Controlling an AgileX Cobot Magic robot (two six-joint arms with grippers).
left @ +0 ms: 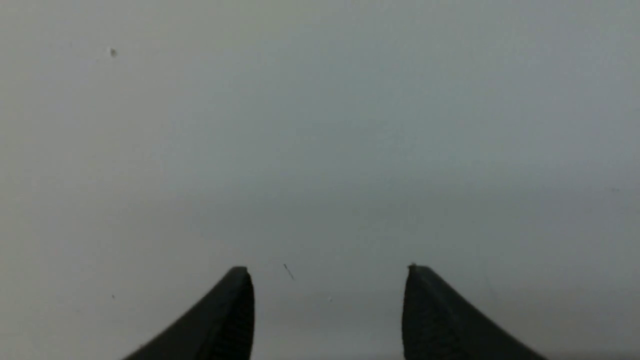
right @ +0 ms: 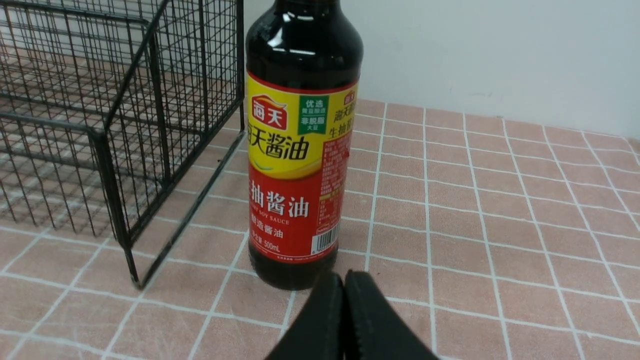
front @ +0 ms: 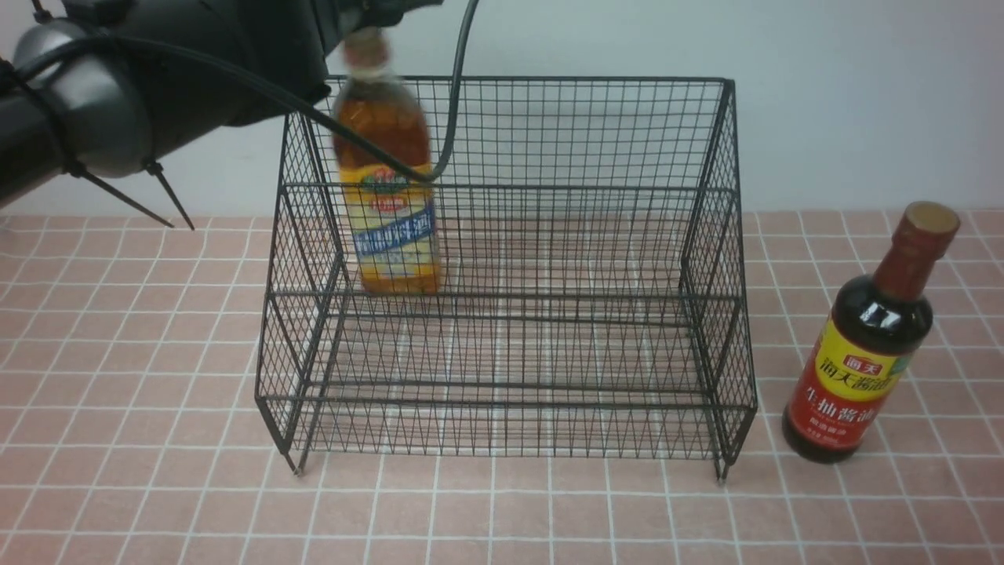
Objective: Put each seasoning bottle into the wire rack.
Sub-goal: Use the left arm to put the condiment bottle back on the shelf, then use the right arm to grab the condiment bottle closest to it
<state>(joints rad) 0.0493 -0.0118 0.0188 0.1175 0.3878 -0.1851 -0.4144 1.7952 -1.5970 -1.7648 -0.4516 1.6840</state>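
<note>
The amber bottle (front: 388,196) with tan cap and yellow-blue label stands on the upper tier of the black wire rack (front: 549,79), at its left end, slightly blurred. My left arm (front: 196,63) reaches over it from the upper left, and the arm's end is cut off by the top edge above the cap. In the left wrist view my left gripper (left: 327,270) is open and empty, facing the bare wall. The dark bottle (front: 871,345) stands upright on the table right of the rack. My right gripper (right: 344,275) is shut and empty, raised above the table well short of that bottle.
The table is pink tile with white grout (front: 157,486). A pale wall (front: 823,118) rises right behind the rack. The rack's right side and corner foot (right: 107,150) stand close to the left of the dark bottle. A black cable (front: 451,118) hangs from my left arm across the rack.
</note>
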